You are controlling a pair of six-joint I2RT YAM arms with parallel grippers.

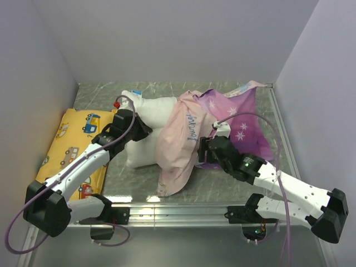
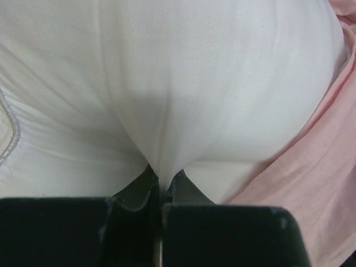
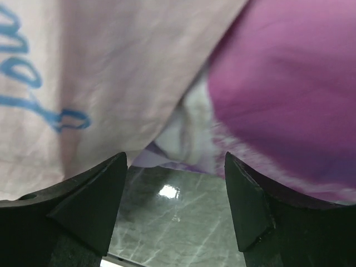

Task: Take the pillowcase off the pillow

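The white pillow lies mid-table, its left half bare. The pillowcase is bunched over its right end, pale pink outer side with blue lettering at the middle, purple snowflake print to the right. My left gripper is shut on a fold of the pillow; the fabric is pinched between its fingertips. My right gripper is open and empty at the pillowcase's near edge. In the right wrist view the pillowcase hangs just beyond the gripper.
A yellow cushion printed with cartoon vehicles lies along the left wall. A metal rail runs along the near edge. White walls enclose the table on three sides. Grey marble tabletop shows under the right gripper.
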